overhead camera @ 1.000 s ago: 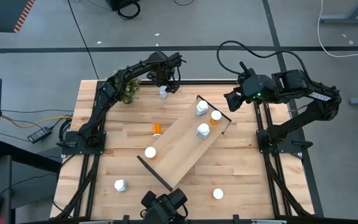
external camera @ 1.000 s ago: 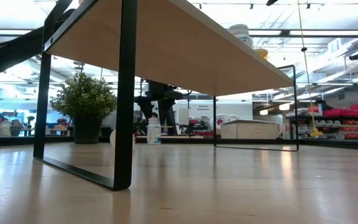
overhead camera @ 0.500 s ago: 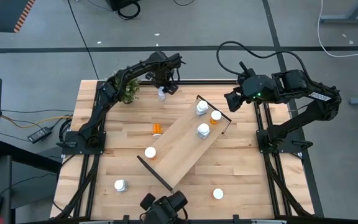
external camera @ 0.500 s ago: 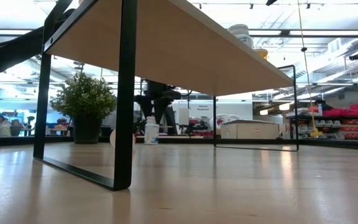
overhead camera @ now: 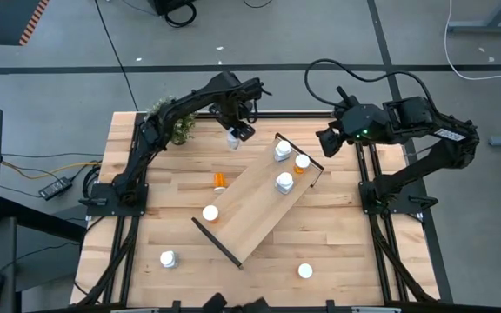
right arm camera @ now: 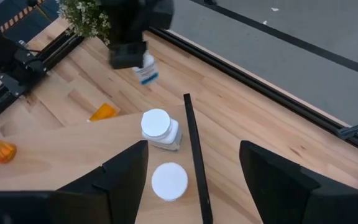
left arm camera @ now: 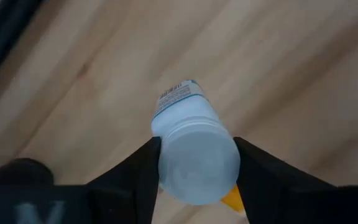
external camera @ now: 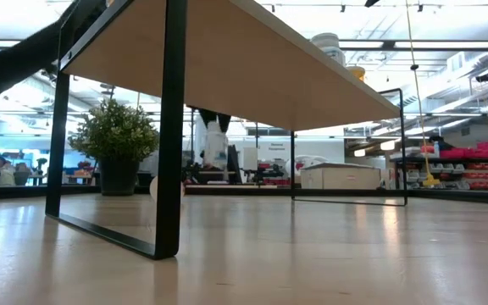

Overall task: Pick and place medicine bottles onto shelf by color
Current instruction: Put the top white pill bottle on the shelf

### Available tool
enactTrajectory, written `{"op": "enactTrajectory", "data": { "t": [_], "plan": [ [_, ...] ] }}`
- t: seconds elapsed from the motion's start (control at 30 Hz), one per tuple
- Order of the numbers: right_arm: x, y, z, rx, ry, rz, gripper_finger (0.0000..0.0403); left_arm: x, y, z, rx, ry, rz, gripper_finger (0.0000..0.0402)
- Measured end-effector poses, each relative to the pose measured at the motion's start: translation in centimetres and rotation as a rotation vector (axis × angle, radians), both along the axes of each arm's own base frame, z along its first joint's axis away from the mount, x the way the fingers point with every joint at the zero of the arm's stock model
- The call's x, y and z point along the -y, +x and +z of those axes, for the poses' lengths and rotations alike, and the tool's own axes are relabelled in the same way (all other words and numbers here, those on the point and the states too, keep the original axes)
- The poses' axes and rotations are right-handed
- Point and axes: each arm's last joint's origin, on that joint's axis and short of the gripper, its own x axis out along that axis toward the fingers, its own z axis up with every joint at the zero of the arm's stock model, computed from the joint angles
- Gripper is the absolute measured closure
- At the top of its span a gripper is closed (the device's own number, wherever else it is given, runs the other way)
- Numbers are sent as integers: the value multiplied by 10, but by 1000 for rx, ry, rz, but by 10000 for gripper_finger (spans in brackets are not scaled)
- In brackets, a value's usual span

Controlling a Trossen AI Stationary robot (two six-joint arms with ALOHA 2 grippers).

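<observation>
My left gripper (overhead camera: pixel 237 132) is shut on a white-bodied medicine bottle (overhead camera: pixel 233 140) near the table's far edge, beside the shelf's far end. The light-wood shelf (overhead camera: pixel 255 204) lies diagonally across the table. On it stand two white bottles (overhead camera: pixel 283 151) (overhead camera: pixel 283 183) and two orange ones (overhead camera: pixel 302 163) (overhead camera: pixel 210 213). Another orange bottle (overhead camera: pixel 220 180) lies on its side on the table. Two white bottles (overhead camera: pixel 168 258) (overhead camera: pixel 305 271) stand near the near edge. My right gripper (overhead camera: pixel 324 139) hovers open past the shelf's far end. My left gripper pinches the white bottle between its two fingers (left arm camera: pixel 146 171) at the capped upper end (left arm camera: pixel 197 163), coming from above and pointing down. The bottle hangs below the fingers, lifted clear of the table and slightly tilted (right arm camera: pixel 145 70), its labelled body (left arm camera: pixel 176 94) pointing at the tabletop.
A small green potted plant (overhead camera: pixel 177 126) stands at the far left, close to my left arm. The shelf's black end rail (right arm camera: pixel 194 158) rises beside the bottles at its far end. Bare tabletop (overhead camera: pixel 159 204) shows left of the shelf.
My left gripper has risen and shifted a little toward the shelf's far end, carrying the white bottle. The bottle stood on the table a second ago and now hangs clear of it.
</observation>
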Motion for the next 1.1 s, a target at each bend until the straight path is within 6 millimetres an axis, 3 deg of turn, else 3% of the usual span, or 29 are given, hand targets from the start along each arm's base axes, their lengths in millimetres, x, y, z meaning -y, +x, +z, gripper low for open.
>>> {"op": "enactTrajectory", "data": {
  "t": [0.17, 0.43, 0.77, 0.97, 1.1],
  "plan": [
    [0, -5, 2, 4, -6, 7, 144, 26, -2, 33, 79, 38, -15, 194],
    [0, -10, 4, -2, -26, 32, 144, 67, -6, 69, 161, 64, -41, 223],
    [0, -11, 4, -10, -32, 50, 144, 120, -15, 108, 293, -13, -47, 210],
    [0, -11, 4, -9, -30, 50, 144, 137, -33, 134, 364, -26, -6, 225],
    [0, -11, 4, -7, -27, 51, 144, 147, -37, 142, 386, -26, -11, 218]
  ]
}}
